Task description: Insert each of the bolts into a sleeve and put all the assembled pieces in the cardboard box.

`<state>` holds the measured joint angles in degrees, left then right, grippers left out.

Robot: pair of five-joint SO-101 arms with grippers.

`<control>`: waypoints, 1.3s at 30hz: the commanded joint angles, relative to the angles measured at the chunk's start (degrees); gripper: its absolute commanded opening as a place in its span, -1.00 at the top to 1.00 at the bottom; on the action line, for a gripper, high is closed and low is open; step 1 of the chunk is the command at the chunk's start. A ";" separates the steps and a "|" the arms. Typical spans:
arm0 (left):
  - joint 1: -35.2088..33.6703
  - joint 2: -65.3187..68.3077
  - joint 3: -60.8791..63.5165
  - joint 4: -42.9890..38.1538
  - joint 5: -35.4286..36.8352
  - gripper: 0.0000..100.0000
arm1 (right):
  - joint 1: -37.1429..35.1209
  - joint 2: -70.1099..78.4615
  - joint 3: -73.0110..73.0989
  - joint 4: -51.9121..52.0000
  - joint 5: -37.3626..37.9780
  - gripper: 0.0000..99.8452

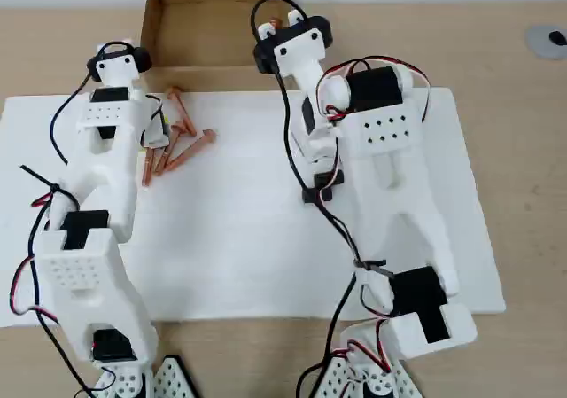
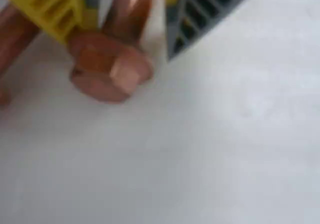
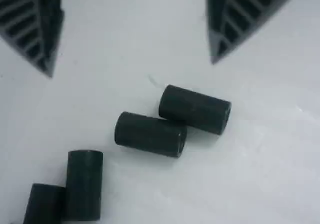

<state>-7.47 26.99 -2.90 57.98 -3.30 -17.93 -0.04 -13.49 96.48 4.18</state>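
sleeves [image 3: 150, 134] lie loose under gaping right gripper [image 3: 132, 67].

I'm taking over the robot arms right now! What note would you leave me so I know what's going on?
Left gripper: open, fingers on either side of one bolt that lies on the white mat.
Right gripper: open, above four black sleeves lying loose on the mat.
Other bolts lie in a pile by the left arm. The cardboard box stands beyond the mat's far edge.
Done: one bolt-and-sleeve piece is in the box; the other sleeves are bare.
Left: put each remaining bolt in a sleeve, then put all the pieces in the box.
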 commanded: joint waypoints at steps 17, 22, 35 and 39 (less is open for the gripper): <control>-2.46 -3.82 -6.86 10.81 -1.05 0.98 | 0.66 -3.12 0.31 4.66 0.53 0.51; -1.14 -17.10 -4.92 15.91 -0.88 0.98 | 0.57 -2.15 5.14 5.89 6.68 0.51; 0.88 -68.44 31.65 10.55 2.02 0.98 | 0.40 4.53 13.23 5.63 39.56 0.51; 0.88 -84.00 43.96 6.59 2.55 0.98 | 0.40 9.71 11.12 5.54 48.35 0.51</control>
<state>-6.95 -44.48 34.29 67.65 -1.45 -17.85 7.87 0.84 101.58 46.64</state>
